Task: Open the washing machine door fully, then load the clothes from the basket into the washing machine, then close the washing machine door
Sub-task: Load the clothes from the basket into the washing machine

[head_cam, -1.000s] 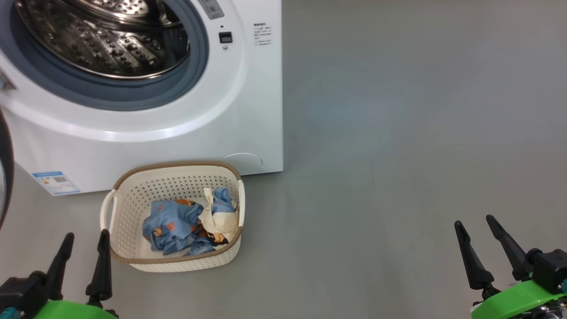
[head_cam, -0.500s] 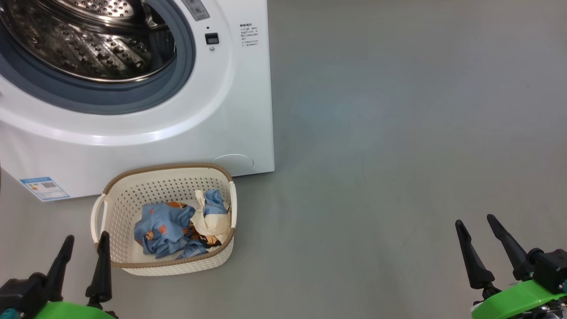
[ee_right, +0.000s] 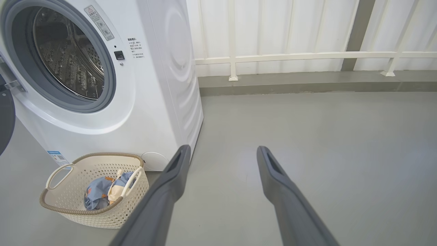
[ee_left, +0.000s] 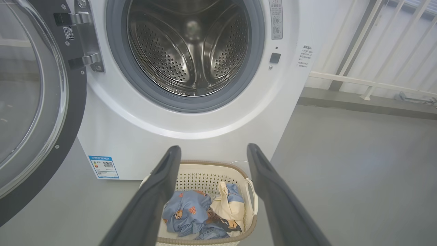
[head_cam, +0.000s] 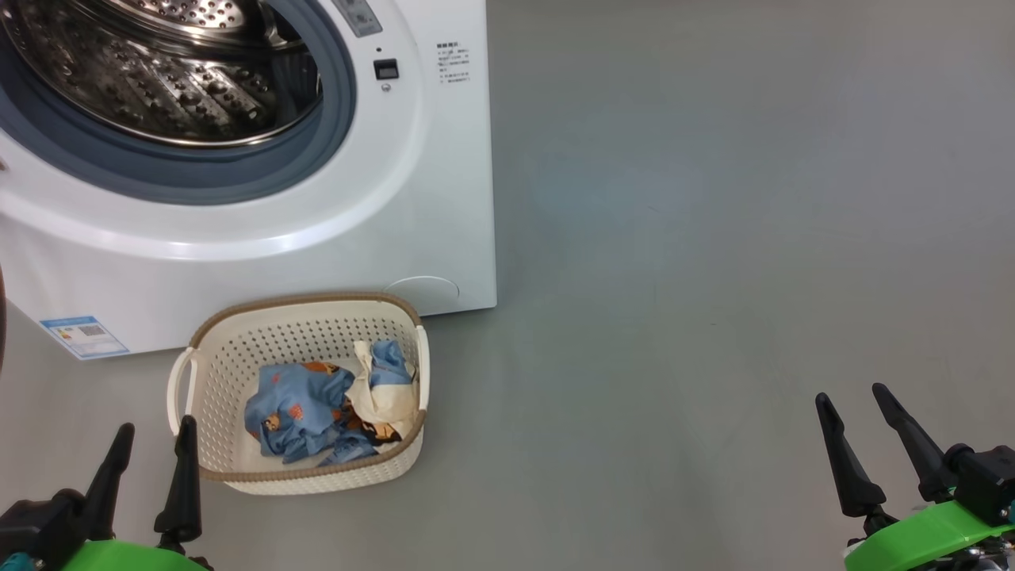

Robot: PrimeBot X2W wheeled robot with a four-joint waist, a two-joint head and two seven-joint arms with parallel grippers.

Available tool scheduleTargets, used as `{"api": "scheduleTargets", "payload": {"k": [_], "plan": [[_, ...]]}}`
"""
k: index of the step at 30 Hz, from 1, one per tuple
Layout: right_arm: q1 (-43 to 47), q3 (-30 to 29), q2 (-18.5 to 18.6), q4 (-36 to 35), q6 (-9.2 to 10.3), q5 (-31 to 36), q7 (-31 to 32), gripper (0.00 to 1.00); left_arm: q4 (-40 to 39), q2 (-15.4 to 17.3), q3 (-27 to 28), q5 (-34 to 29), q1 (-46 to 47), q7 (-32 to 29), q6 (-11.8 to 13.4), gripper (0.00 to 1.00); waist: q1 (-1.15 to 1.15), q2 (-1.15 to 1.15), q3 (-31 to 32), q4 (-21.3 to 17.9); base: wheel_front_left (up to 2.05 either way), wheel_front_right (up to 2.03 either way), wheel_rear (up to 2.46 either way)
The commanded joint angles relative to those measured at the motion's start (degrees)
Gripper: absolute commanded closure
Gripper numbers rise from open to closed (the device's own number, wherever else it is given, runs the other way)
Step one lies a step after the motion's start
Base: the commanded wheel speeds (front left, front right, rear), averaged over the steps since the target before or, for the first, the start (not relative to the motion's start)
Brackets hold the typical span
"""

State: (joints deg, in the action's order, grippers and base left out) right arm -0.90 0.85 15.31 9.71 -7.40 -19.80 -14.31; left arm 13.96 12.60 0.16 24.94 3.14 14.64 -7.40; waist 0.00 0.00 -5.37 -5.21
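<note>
The big white boxy front-loading washing machine (head_cam: pixel 444 198) is standing on the smooth grey floor (head_cam: pixel 714 277). Its perforated steel drum (ee_left: pixel 191 51) is showing through the open mouth, ringed by the grey-blue rubber seal (ee_left: pixel 117 65). The large round glossy black door (ee_left: pixel 34 102), with its bulging clear glass window, is hanging swung wide on its metal hinge at the left of the left wrist view. A small blue label sticker (head_cam: pixel 83 337) is sitting low on the machine's front.

The small rectangular cream plastic basket (head_cam: pixel 238 353), with perforated sides and a brown woven-look rim, is resting on the floor close in front of the machine's lower right corner. Whether the two are touching cannot be told. The small bundle of soft clothes (head_cam: pixel 309 408), light blue with orange-brown prints plus cream cloth, is lying inside the basket, gathered toward its right side.

The left hand (head_cam: pixel 156 424) is hovering just beside the basket's near left corner, its two dark fingers spread wide and gripping nothing. The right hand (head_cam: pixel 850 393) is hanging well apart over the floor, fingers likewise parted wide and carrying nothing.
</note>
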Motion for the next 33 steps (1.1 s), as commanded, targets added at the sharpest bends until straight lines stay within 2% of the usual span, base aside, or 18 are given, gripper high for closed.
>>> {"api": "scheduleTargets", "payload": {"k": [1, 26, 33], "plan": [[0.1, 1.0, 1.1, -1.5, -0.09, 0.1, -0.7, 0.0, -1.0, 1.8, 1.8, 0.2, 1.0, 0.4, -0.1, 0.0, 0.0, 0.0, 0.0, 0.0, 0.58, -1.28, 0.7], [-0.5, 1.2, 0.6, -1.6, -0.09, 0.1, -0.7, 0.0, -1.7, 2.2, 1.2, -0.5, 2.2, 0.4, -0.1, 0.0, 0.0, 0.0, -1.5, 0.2, 0.7, -1.59, 0.89], [-0.9, 1.4, 0.6, -1.5, -0.09, 0.1, -0.7, 0.0, -2.3, 1.4, 0.9, -0.6, 2.3, 0.4, -0.1, 0.0, 0.0, 0.0, -1.8, 0.4, 0.44, -0.6, 0.16]]}}
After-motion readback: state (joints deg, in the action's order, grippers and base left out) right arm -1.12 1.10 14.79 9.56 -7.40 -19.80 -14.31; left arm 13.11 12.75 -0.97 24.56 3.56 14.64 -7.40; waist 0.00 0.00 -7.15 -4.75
